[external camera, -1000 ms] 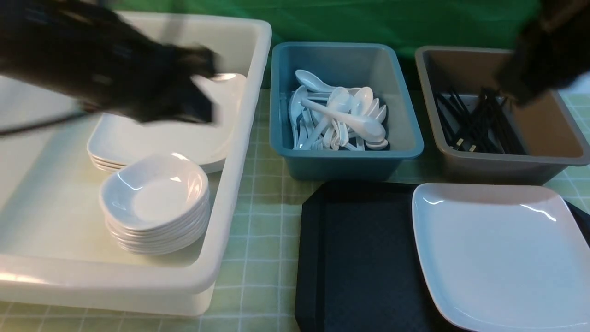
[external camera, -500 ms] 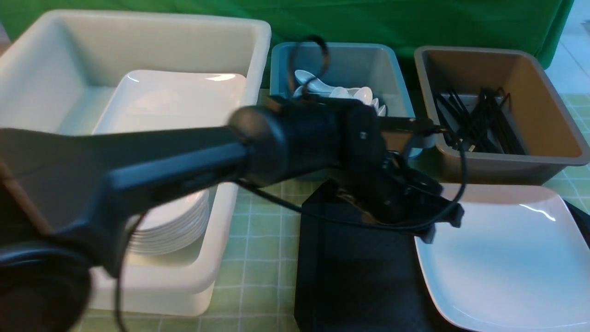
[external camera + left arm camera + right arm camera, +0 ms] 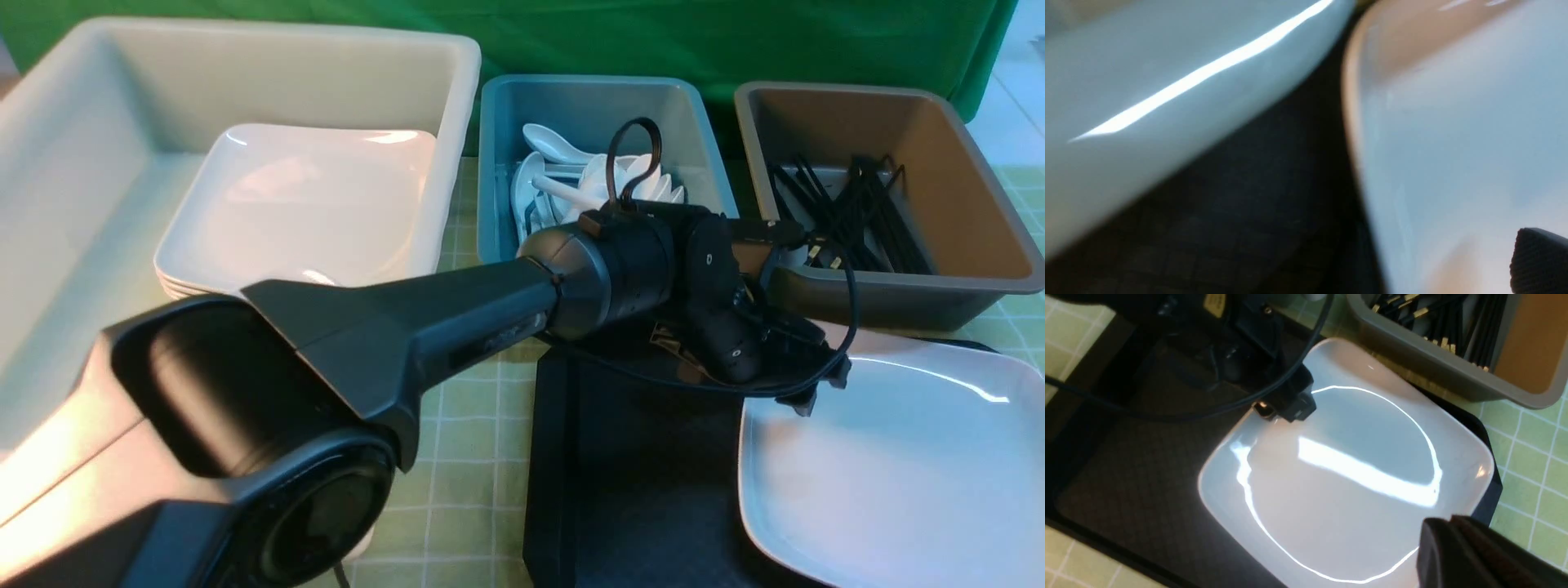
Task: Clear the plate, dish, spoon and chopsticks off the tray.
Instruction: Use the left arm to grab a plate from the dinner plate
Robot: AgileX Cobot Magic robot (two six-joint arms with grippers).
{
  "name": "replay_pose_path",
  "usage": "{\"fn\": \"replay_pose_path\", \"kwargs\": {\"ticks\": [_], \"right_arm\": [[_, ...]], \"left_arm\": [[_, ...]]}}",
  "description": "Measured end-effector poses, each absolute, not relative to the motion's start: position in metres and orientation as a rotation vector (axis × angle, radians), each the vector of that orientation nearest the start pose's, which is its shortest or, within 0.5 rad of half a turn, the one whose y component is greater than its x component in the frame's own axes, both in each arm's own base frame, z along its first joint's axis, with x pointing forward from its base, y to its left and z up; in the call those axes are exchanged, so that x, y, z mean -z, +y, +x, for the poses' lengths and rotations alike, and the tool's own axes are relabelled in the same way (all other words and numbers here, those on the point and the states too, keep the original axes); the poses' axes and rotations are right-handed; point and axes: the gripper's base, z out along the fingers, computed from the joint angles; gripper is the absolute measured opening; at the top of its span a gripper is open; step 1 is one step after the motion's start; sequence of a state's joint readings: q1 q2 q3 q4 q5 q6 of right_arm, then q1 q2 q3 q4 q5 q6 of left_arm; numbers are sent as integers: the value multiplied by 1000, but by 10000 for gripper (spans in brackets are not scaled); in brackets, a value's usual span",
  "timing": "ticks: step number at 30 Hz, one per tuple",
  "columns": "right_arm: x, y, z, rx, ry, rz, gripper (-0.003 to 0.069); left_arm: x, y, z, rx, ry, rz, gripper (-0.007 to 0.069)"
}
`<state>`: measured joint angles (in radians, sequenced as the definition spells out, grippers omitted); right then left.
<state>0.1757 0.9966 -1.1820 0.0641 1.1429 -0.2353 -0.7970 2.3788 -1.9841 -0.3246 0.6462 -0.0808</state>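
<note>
Plate (image 3: 890,474) has the left pincer (image 3: 820,388) spread wide at its rim; right pincer (image 3: 1443,539) closed, holding nothing

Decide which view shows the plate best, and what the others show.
Right wrist view: nearly the whole plate shows from above, on the tray. The front view crops it at the frame edge; the left wrist view gives only a blurred close-up.

The plate (image 3: 898,474) looks glossy and smooth; the tray (image 3: 645,490) matt (textured plastic).
</note>
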Motion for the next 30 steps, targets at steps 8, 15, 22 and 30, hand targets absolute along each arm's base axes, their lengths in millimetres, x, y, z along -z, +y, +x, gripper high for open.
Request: {"fn": "replay_pose_path", "kwargs": {"ticks": [8,15,22,30], "right_arm": [[-400,35,169,-50,2390,-511,11],[-400,35,169,-49,2390,-513,7],[-400,36,169,-50,2389,-514,7],[-400,36,169,-51,2389,-516,6]], "left_arm": [[-166,-388,365,579,2485,672,441],[-169,-394,373,640,2374,610,441],[-154,-398,377,658,2365,586,440],[-149,-400,377,684,2357,590,186]]}}
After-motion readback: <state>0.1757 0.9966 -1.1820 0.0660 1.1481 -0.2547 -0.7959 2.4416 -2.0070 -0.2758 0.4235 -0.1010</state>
